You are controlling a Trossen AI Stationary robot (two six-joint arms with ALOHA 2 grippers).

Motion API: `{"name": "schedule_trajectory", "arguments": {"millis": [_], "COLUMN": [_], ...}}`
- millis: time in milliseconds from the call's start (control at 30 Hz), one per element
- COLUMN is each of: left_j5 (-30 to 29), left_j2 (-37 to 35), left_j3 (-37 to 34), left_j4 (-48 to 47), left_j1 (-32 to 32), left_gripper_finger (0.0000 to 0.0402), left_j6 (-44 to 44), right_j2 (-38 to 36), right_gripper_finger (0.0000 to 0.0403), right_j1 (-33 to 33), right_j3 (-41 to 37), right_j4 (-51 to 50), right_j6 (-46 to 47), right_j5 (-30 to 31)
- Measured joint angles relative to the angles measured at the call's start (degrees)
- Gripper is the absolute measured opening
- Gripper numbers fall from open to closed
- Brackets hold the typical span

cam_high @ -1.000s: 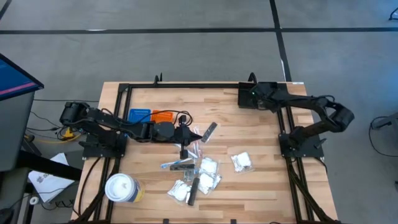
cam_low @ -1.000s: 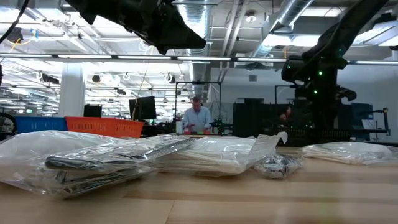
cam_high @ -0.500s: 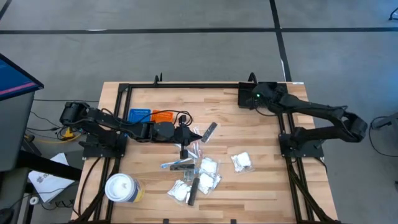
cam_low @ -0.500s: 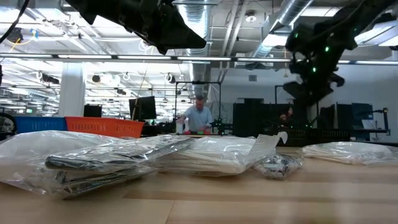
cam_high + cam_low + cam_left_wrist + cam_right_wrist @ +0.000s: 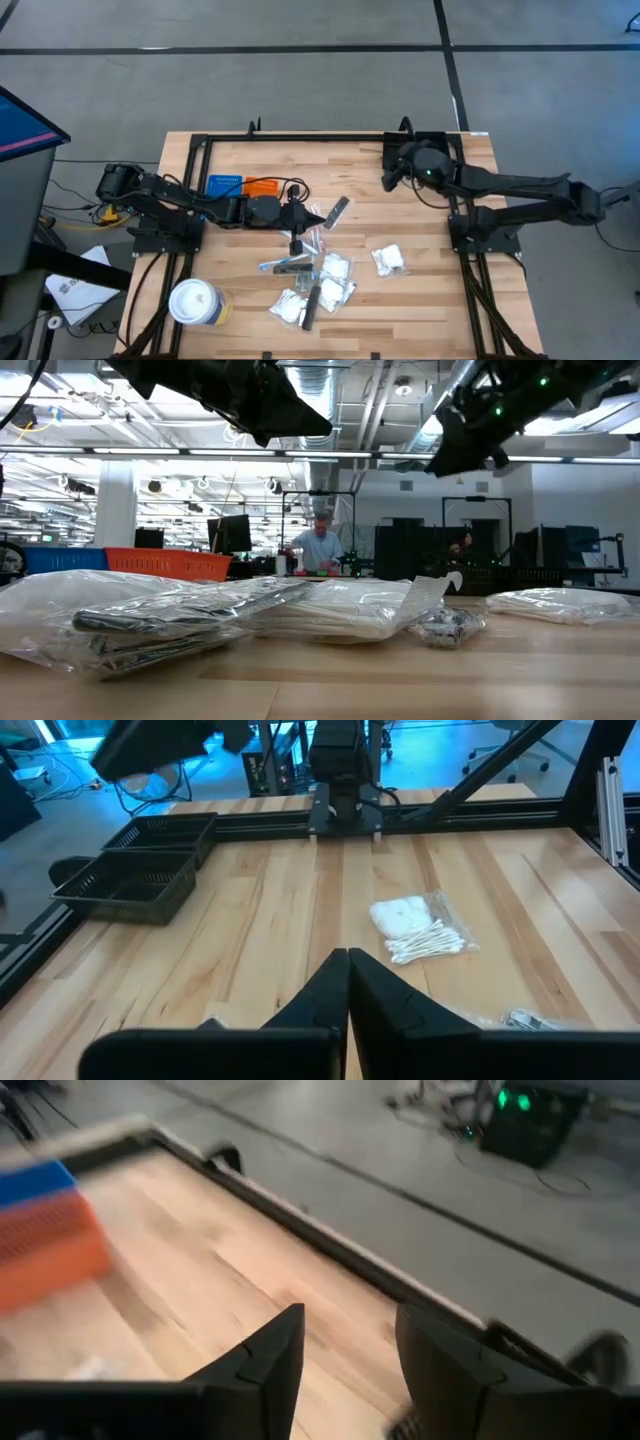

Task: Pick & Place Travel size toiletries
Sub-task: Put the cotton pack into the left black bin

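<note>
The travel size toiletries lie in a loose heap (image 5: 312, 275) on the wood near the table's middle: crinkly clear packets with white contents and thin sticks. One clear packet (image 5: 388, 260) lies apart to the right, and it also shows in the left wrist view (image 5: 415, 925). A short dark grey stick (image 5: 338, 208) lies just beyond the heap. My left gripper (image 5: 320, 218) hovers shut above the heap's far edge (image 5: 347, 958). My right gripper (image 5: 392, 172) hangs open over the far right part of the table (image 5: 350, 1315), well clear of the items.
A blue tray (image 5: 224, 185) and an orange tray (image 5: 262, 185) stand side by side at the far left, behind my left arm. A big white lidded cup (image 5: 197, 302) sits at the near left corner. Black frame rails (image 5: 300, 137) border the table. A person (image 5: 320, 548) stands far off in the room.
My right arm has stretched out from its folded pose. Its gripper has swung from the far right corner toward the table's left and slightly nearer, and in the low view it has risen. My left arm and the toiletries have kept still.
</note>
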Motion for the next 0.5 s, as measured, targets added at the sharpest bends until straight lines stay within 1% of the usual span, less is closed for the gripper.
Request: {"name": "schedule_trajectory", "arguments": {"millis": [67, 167, 267, 367, 433, 467, 500], "left_j5": [0.0, 0.0, 0.0, 0.0, 0.0, 0.0, 0.0], "left_j2": [0.0, 0.0, 0.0, 0.0, 0.0, 0.0, 0.0], "left_j3": [0.0, 0.0, 0.0, 0.0, 0.0, 0.0, 0.0], "left_j4": [0.03, 0.33, 0.35, 0.42, 0.43, 0.44, 0.44], "left_j1": [0.0, 0.0, 0.0, 0.0, 0.0, 0.0, 0.0], "left_gripper_finger": [0.0003, 0.0003, 0.0005, 0.0005, 0.0004, 0.0004, 0.0003], "left_j6": [0.0, 0.0, 0.0, 0.0, 0.0, 0.0, -0.05], "right_j2": [-0.02, 0.07, 1.03, 1.84, 2.32, 2.33, 2.24], "right_gripper_finger": [0.0148, 0.0144, 0.0141, 0.0138, 0.0136, 0.0134, 0.0132], "right_j1": [1.73, 4.61, 6.7, 7.2, 7.47, 7.69, 7.99], "right_j3": [0.0, 0.0, 0.0, 0.0, 0.03, 0.02, 0.04], "right_j4": [2.95, 4.71, 7.36, 7.85, 7.76, 7.63, 7.66], "right_j6": [0.29, 2.48, 1.14, -2.44, 0.77, 3.45, 5.67], "right_j5": [-0.03, -1.25, -1.38, -1.41, -1.78, -3.31, -6.16]}}
